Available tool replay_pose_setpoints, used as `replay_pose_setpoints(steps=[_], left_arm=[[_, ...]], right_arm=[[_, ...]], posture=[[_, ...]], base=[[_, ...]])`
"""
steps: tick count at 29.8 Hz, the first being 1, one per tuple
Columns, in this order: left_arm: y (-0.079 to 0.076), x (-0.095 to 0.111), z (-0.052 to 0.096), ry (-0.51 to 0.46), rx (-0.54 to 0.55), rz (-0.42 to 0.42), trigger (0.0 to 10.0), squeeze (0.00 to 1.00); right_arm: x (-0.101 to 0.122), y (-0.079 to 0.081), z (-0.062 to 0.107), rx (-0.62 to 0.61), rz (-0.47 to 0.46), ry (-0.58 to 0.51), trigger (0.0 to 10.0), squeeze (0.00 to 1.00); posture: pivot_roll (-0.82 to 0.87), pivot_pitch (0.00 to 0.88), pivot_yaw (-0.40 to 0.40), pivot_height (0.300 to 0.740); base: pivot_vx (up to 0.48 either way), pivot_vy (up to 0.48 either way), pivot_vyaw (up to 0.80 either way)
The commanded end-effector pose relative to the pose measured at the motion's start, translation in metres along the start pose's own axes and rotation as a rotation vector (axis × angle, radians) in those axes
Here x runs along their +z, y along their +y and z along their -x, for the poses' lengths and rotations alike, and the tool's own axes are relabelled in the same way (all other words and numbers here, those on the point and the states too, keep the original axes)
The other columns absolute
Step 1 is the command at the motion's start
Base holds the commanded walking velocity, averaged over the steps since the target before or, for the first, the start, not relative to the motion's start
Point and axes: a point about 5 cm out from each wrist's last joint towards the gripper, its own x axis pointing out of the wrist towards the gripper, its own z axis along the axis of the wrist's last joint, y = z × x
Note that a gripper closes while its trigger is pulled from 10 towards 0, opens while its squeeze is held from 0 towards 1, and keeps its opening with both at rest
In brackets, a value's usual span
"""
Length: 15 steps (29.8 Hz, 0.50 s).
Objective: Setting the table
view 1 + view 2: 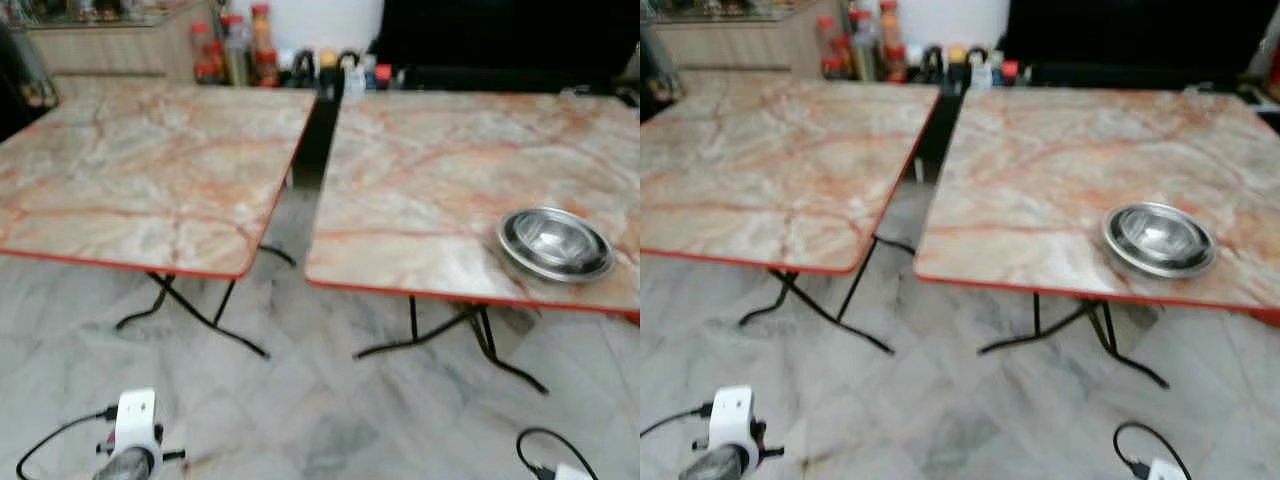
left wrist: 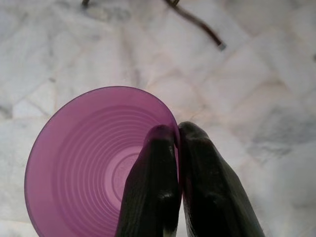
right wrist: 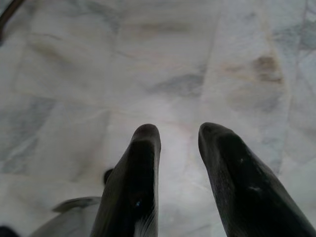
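Purple cup pinched at rim by left gripper, steel bowl on right table

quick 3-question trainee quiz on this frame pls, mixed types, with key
1. True or false: the steel bowl sits on the left table.
2. What does the left gripper hold?
A. fork
B. purple cup
C. plate
3. Fill in: the right gripper is ____ and holds nothing, over the floor.

Key: 1 false, it is on the right table, near the front edge. 2 B, pinched by the rim. 3 open.
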Motion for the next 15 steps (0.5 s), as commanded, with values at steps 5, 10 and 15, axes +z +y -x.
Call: replay_pose_setpoints(steps=[5,10,15], left_arm=[[-0.002,-0.0049,0.0009,0.017,-0.004,-0.001,10.0,0.0],[-0.0024,-0.0044,0.0008,0.013,-0.007,-0.004,10.0,0.0],[-0.0036,0.0023,-0.0007,-0.011,-0.005,-0.014,10.0,0.0]], right_arm=[[-0.0006,-0.003,0.0002,-0.008,-0.009,0.0,10.0,0.0],[-0.0009,-0.0033,0.0002,-0.008,-0.006,0.001,10.0,0.0],[-0.0005,-0.0035,0.0001,-0.009,-0.006,0.0,10.0,0.0]], posture=[[0.01,0.047,0.033,0.74],[0.01,0.044,0.032,0.74],[0.01,0.054,0.029,0.74]], base=[[0.0,-0.42,0.0],[0.0,-0.419,0.0],[0.0,-0.344,0.0]])
